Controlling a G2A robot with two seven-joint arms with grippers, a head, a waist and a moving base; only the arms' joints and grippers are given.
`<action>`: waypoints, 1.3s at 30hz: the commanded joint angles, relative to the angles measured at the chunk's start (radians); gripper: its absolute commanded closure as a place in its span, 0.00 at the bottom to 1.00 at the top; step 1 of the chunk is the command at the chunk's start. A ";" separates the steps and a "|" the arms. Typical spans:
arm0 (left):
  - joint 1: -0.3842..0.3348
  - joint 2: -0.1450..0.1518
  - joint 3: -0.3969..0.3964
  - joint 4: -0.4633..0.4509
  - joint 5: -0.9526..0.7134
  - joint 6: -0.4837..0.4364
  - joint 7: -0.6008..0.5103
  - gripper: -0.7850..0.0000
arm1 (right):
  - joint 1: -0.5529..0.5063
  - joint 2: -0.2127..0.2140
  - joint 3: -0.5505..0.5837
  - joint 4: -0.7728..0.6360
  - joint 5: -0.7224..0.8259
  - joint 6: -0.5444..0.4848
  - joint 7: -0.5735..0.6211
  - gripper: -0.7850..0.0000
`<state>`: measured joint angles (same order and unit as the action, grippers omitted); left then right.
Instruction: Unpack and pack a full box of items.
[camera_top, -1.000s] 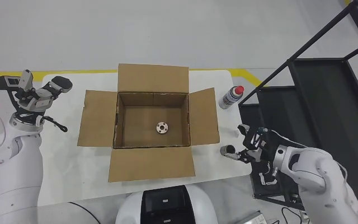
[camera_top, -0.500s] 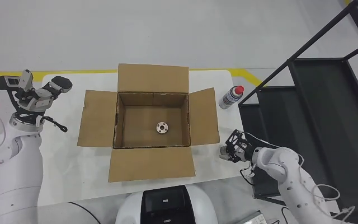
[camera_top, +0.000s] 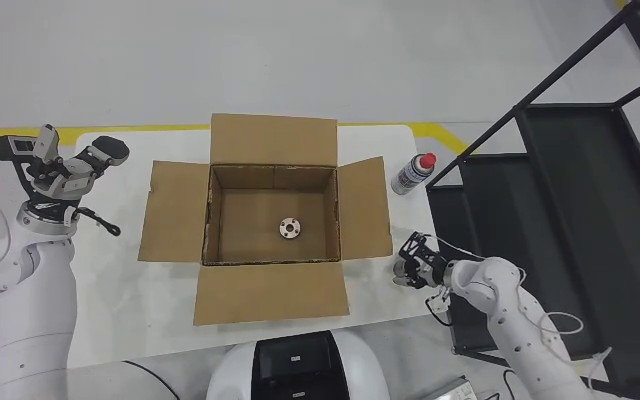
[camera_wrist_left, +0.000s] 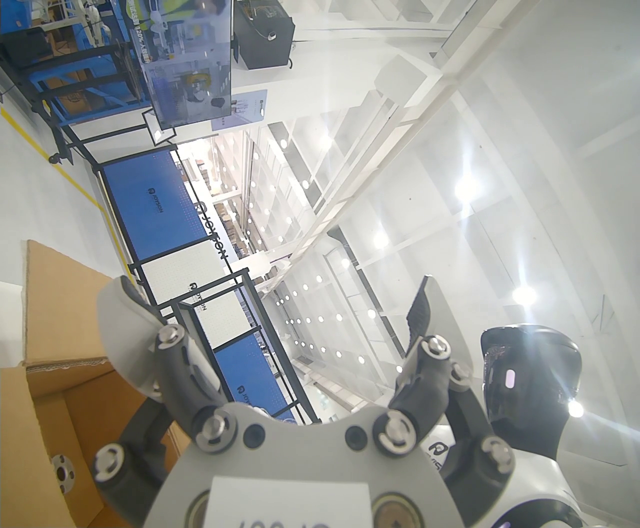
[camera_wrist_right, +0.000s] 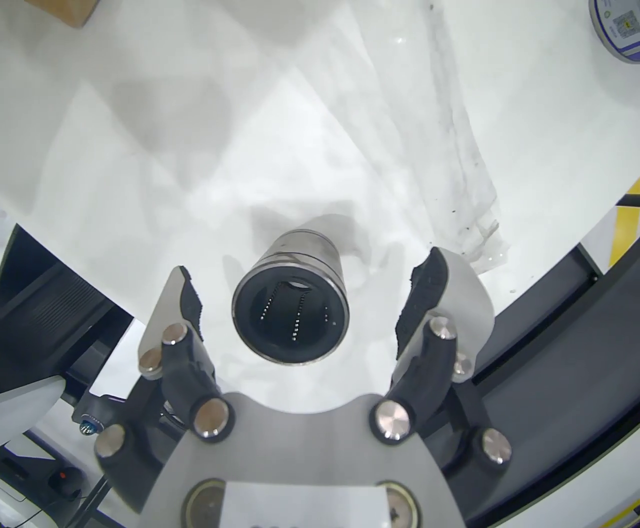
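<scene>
Top view: our right jaws have swung inward, spread astride the steel cylindrical bearing (camera_wrist_right: 290, 310) near the open cardboard box (camera_top: 272, 215); left jaws spread.

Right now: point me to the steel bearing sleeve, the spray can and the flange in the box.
steel bearing sleeve (camera_wrist_right: 290, 312), right wrist view, dark open end.
spray can (camera_top: 411, 175), top view, middle of the body.
flange (camera_top: 290, 228), top view, centre of the disc.

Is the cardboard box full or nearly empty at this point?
Nearly empty. The cardboard box sits with all four flaps spread open, and a single metal ring lies on its otherwise bare visible floor.
</scene>
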<state>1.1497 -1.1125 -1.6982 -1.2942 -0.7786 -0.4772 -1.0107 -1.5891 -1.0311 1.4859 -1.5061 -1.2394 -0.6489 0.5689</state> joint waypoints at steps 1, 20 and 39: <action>0.000 0.000 0.000 0.000 0.000 0.000 0.000 0.00 | -0.005 0.001 0.000 -0.003 -0.004 0.006 -0.004 1.00; 0.000 0.000 0.000 0.000 0.000 0.000 0.000 0.00 | -0.249 0.028 0.197 -0.375 0.028 0.034 -0.074 1.00; 0.000 0.000 0.000 0.000 0.000 0.000 0.000 0.00 | -0.077 0.053 0.126 -0.844 0.107 0.016 0.291 1.00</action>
<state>1.1497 -1.1125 -1.6982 -1.2942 -0.7786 -0.4772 -1.0107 -1.7109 -0.9783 1.6722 -2.3498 -1.1354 -0.6405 0.8095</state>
